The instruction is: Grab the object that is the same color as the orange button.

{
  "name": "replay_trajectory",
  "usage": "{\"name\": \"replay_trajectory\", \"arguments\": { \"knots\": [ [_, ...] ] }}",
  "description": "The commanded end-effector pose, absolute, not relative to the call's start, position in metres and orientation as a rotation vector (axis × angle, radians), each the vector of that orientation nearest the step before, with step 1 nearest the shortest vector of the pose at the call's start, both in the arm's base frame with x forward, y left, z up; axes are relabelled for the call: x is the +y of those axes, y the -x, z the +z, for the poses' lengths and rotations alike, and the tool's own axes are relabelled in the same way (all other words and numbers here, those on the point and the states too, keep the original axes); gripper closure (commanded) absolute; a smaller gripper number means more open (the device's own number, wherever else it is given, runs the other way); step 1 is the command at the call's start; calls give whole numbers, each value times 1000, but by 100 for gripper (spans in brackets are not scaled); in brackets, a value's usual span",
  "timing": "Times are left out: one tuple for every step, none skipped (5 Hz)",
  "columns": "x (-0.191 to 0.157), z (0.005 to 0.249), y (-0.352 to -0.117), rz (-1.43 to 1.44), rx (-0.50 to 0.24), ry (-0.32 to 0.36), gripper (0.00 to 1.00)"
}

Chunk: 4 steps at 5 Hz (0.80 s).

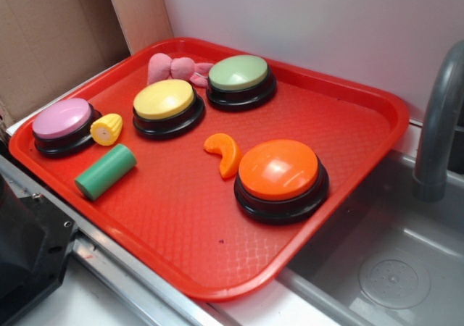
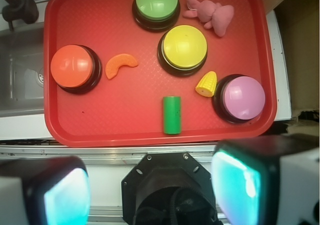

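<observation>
Hovering above the near edge of a red plastic tray (image 2: 60, 130), the gripper (image 2: 150, 190) holds its fingers wide apart, empty. Farther in, the small glossy orange crescent slice (image 2: 120, 64) lies just beside the large orange dome button (image 2: 74, 68).
</observation>
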State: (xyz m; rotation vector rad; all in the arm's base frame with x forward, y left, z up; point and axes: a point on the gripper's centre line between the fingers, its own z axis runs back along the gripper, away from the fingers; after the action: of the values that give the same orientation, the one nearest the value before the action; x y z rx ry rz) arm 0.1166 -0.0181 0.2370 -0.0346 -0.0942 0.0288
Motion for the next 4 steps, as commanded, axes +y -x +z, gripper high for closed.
{"name": "replay_trajectory", "arguments": {
  "knots": [
    [-18,237,-117,29,-94,35,0],
    [-15,231,-135,240,-96,82,0],
    [-18,225,-151,446,-146,95,0],
    [-21,209,-177,692,-205,63,0]
  ]
}}
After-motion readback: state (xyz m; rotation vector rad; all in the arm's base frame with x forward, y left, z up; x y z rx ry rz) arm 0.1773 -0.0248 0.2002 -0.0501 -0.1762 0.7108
